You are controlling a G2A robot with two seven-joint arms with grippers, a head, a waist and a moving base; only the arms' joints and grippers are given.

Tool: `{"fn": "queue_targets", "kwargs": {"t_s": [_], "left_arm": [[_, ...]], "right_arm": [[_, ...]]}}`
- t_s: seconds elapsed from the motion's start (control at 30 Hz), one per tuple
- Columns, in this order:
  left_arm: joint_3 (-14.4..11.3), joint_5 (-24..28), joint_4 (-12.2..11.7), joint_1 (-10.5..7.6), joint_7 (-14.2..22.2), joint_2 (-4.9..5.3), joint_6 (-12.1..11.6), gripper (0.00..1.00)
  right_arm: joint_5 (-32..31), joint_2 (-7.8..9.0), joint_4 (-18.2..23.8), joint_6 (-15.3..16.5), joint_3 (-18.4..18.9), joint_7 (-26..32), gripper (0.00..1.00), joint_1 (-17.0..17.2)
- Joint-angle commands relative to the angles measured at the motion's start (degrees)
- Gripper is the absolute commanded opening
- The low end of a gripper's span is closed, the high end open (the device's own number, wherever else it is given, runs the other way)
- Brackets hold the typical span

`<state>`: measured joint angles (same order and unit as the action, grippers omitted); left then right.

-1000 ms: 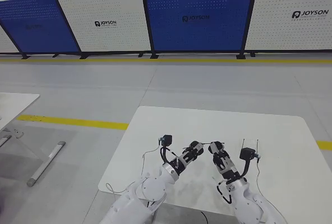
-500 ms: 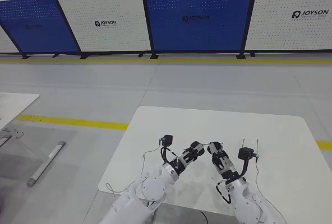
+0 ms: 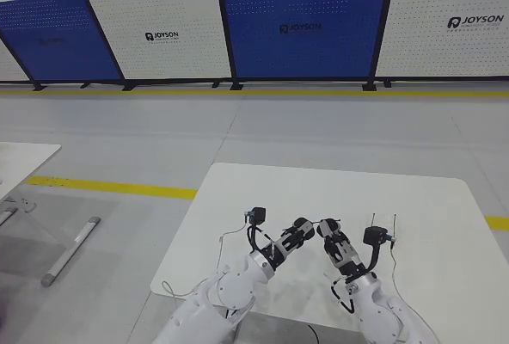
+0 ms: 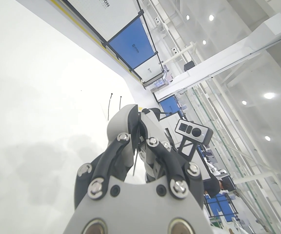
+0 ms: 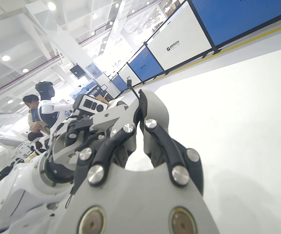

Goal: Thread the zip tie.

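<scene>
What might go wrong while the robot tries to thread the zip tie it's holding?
1. The zip tie is thin and bendy. Just a short bit with the head sticks out of the right gripper, so the tip may miss the head, or the tie may slip.
2. The left gripper sits very close to the right one. Their fingers might bump and knock the tie out of line.
</scene>
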<state>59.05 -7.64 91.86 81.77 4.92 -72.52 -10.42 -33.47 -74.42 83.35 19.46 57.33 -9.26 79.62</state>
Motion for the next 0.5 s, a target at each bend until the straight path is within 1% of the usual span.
{"fn": "queue_targets", "kwargs": {"t_s": [0.0,0.1,0.13,0.2,0.23,0.33,0.47], "left_arm": [[0.0,0.1,-0.1,0.0,0.1,0.01,0.1,0.0],[0.0,0.1,-0.2,-0.07,0.2,0.0,0.4,0.0],[0.0,0.1,-0.2,-0.11,0.2,0.0,0.5,0.02],[0.0,0.0,-0.2,-0.15,0.2,0.01,0.7,0.19],[0.0,-0.1,-0.2,-0.17,0.2,0.01,0.8,0.3],[-0.1,0.2,-0.2,-0.18,0.3,-0.02,0.9,0.33],[0.0,0.2,-0.3,-0.27,0.2,-0.02,0.9,0.32]], "right_arm": [[0.0,-0.08,0.0,-0.1,0.1,0.0,0.0,0.0],[-0.2,-0.2,0.0,-0.1,0.2,-0.1,0.0,0.1],[-0.2,-0.23,0.0,-0.1,0.2,-0.1,0.0,0.1],[-0.3,-0.3,-0.1,-0.2,0.3,0.0,0.0,0.1],[-0.3,-0.33,-0.1,-0.2,0.4,0.0,0.0,0.1],[-0.2,-0.47,-0.2,-0.7,0.5,-0.1,0.0,0.1],[-0.1,-0.66,-0.3,-1.1,0.7,-0.4,0.0,0.0]]}}
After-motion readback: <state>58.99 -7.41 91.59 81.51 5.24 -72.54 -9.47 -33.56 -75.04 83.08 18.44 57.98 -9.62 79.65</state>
